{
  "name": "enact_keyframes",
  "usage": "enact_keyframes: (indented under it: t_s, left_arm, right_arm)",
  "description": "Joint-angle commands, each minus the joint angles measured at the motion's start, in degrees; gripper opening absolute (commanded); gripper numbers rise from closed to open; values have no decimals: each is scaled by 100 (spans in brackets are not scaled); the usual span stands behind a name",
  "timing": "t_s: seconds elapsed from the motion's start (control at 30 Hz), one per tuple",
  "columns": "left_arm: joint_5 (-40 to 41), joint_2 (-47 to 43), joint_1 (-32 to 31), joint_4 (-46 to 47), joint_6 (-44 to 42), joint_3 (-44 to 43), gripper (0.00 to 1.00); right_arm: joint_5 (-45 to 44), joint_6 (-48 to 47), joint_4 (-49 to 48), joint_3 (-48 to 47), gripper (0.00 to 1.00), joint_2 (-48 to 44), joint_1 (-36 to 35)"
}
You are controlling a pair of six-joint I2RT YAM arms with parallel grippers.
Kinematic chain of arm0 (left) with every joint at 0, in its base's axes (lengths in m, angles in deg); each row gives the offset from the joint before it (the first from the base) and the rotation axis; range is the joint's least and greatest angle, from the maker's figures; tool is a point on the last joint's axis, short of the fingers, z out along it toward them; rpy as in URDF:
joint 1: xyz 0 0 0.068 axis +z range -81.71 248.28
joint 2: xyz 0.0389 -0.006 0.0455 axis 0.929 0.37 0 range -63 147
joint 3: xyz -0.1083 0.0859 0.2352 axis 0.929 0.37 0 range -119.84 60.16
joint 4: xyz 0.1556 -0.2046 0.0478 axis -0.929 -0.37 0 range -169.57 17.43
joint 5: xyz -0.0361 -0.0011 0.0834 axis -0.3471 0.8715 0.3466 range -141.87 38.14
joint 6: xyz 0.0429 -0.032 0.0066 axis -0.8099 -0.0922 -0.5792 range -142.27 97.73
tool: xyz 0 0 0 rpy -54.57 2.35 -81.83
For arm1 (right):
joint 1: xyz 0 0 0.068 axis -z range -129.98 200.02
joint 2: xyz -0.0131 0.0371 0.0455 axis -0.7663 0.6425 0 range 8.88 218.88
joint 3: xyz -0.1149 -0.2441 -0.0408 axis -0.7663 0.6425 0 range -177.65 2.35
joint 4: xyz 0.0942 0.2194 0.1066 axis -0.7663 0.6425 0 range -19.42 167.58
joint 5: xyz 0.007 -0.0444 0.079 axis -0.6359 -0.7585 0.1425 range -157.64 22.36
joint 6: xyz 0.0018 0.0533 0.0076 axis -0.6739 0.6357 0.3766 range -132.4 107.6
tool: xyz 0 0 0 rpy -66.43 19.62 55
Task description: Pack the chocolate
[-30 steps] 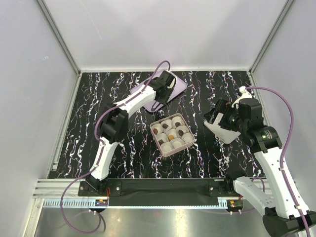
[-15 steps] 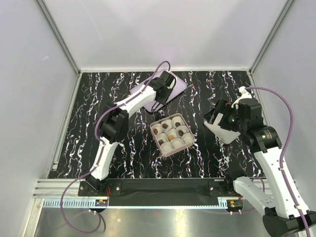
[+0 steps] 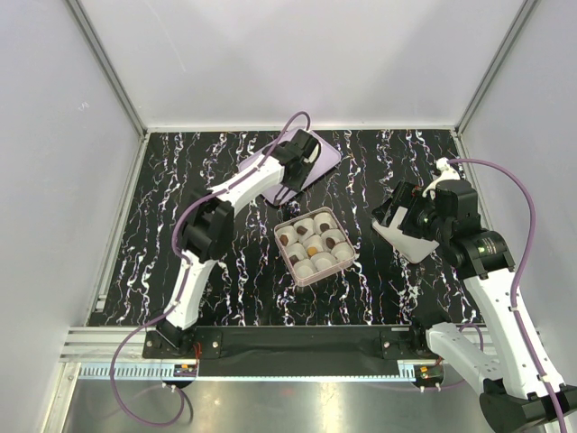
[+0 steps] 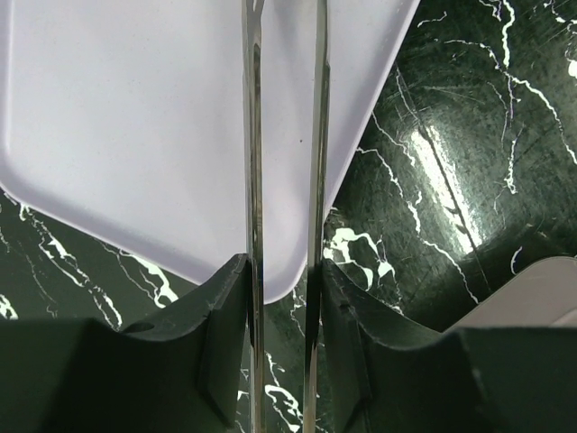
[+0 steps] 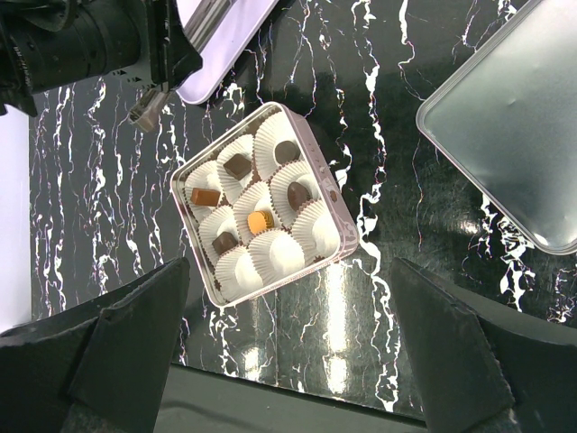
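Chocolate pieces (image 5: 260,221) sit in six of the nine white paper cups (image 5: 275,255) inside a square pink box (image 5: 343,225) in the middle of the bench (image 3: 180,180). Most are dark brown and two are orange-brown. The three cups along one side of the box hold nothing.

The left arm reaches from its base at the near edge, elbow bent over the left half of the bench, with its forearm stretched diagonally toward the middle of the far edge. Its end effector (image 3: 302,158) hangs over the pale lavender lid (image 4: 135,135) lying there. The wrist view shows two thin metal blades (image 4: 253,135) running side by side with a narrow slit between them, their tips out of frame, so I cannot tell whether they pinch the lid.

The right arm rises from the near right corner and folds at the wrist, aiming its end effector (image 3: 394,215) down and inward toward the box. Its fingers are spread wide with nothing between them. A grey metal tray (image 5: 514,117) lies beneath that arm, toward the right edge.
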Motion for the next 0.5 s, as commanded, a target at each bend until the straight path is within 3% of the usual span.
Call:
enact_keyframes:
  t_s: [0.0, 0.47]
  left_arm:
    - [202, -611, -20, 42, -88, -280, 38]
    - [219, -1059, -11, -73, -53, -95, 38]
  right_arm:
    - [-102, -19, -106, -12, 100, -74, 5]
    - [-31, 24, -106, -82, 100, -83, 13]
